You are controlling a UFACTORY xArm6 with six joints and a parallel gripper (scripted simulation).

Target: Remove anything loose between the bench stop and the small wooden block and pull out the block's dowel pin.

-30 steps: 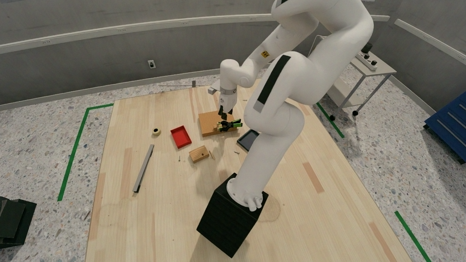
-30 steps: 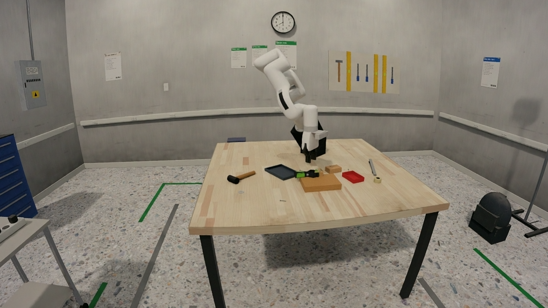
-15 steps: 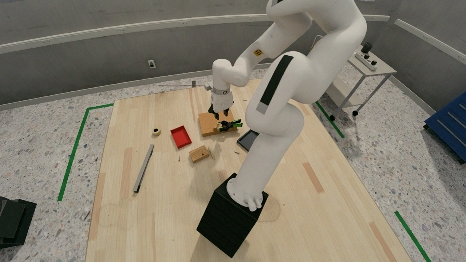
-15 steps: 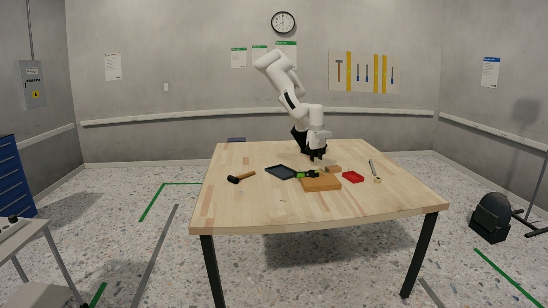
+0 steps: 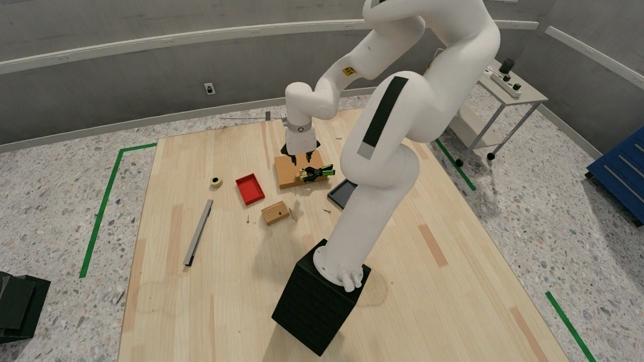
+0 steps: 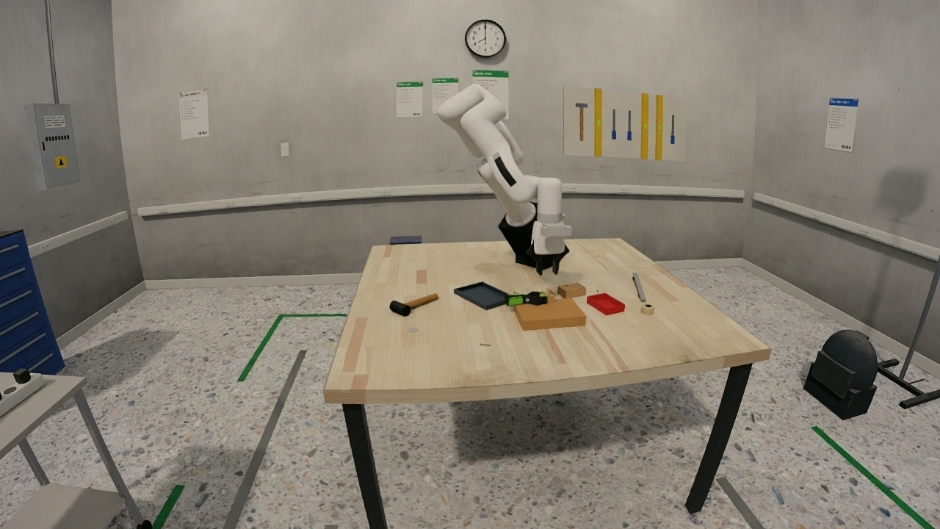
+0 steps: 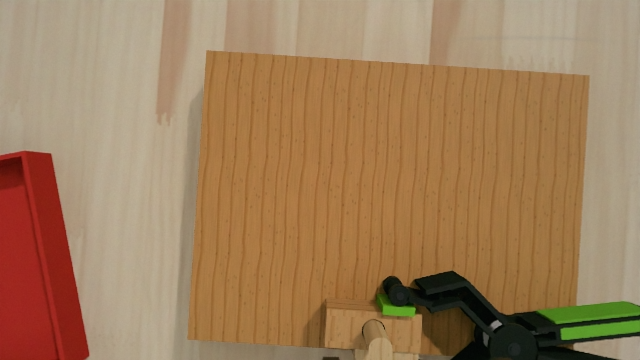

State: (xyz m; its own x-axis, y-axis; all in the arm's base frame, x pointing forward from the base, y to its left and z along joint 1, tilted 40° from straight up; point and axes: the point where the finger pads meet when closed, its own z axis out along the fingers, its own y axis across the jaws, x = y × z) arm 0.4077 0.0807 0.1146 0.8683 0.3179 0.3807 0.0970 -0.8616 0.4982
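Observation:
The orange bench board lies mid-table; it fills the wrist view. At its near edge sits the small wooden block with the dowel pin standing in its hole. The black-and-green spring clamp grips the block from the side, with one green pad on it, and it also shows in the wrist view. The frame edge cuts off what lies just past the block. My gripper hangs above the block at the board's near edge, fingers apart and empty. It also shows in the exterior view.
A red tray lies left of the board and a dark tray right of it. A larger holed wooden block with a loose dowel lies nearer the arm's base. A tape roll, metal bar and hammer lie further off.

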